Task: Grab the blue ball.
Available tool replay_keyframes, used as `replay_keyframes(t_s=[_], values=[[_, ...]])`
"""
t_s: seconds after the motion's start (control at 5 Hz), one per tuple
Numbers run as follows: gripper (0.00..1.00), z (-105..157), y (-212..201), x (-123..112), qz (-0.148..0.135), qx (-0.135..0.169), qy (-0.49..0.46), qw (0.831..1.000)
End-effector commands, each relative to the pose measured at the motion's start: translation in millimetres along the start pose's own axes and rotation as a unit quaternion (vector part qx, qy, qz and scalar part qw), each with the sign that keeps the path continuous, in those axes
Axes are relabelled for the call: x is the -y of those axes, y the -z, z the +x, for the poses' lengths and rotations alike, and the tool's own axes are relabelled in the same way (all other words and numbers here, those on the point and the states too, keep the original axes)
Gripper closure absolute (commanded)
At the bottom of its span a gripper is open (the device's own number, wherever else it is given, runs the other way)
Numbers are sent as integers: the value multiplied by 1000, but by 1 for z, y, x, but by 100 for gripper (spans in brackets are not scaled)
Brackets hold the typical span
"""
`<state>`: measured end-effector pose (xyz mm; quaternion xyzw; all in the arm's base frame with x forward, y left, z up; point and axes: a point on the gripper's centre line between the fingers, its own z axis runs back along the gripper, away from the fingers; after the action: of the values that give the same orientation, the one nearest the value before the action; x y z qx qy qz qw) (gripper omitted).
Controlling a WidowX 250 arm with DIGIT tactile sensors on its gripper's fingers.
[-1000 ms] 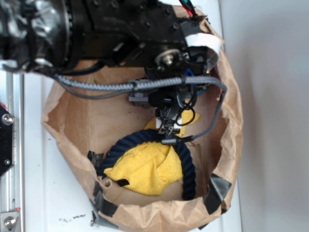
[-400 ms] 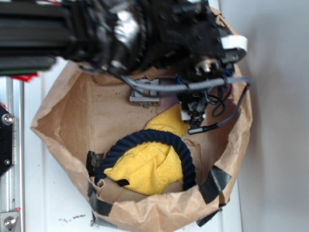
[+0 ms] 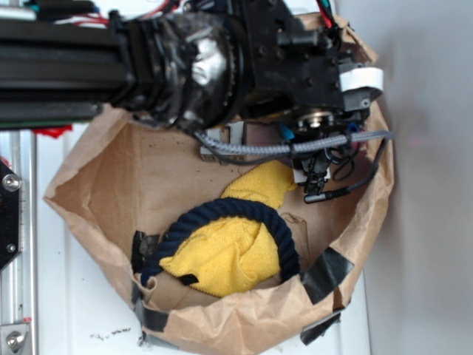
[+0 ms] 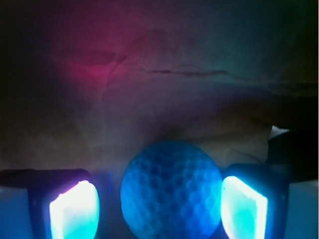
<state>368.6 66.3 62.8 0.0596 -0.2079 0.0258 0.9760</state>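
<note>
The gripper point(image 4: 159, 206) is open, and the blue ball point(image 4: 172, 189) sits between its two glowing fingers point(image 4: 75, 209), with a small gap on the left side only. It lies on crumpled brown paper inside a paper bag point(image 3: 111, 185) on a white table point(image 3: 52, 296), with a yellow cloth point(image 3: 222, 251) and a dark rope ring point(image 3: 229, 211) nearby.

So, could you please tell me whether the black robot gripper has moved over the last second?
Yes. The gripper has shifted right, away from the yellow terry cloth and toward the crumpled brown paper bag's right wall.

Exterior view bright, even; wrist view dim, blurry, blue-magenta glow.
</note>
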Motion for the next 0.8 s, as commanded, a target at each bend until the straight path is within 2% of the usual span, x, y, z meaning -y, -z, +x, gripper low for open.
replay_keyframes(t_s=[0.0,0.2,0.4,0.6], values=[[100,26,-18,4,-8,39,15,999],[100,23,-21,4,-10,32,19,999],[100,17,-33,11,-29,17,34,999],[100,9,-55,33,-55,-5,62,997]])
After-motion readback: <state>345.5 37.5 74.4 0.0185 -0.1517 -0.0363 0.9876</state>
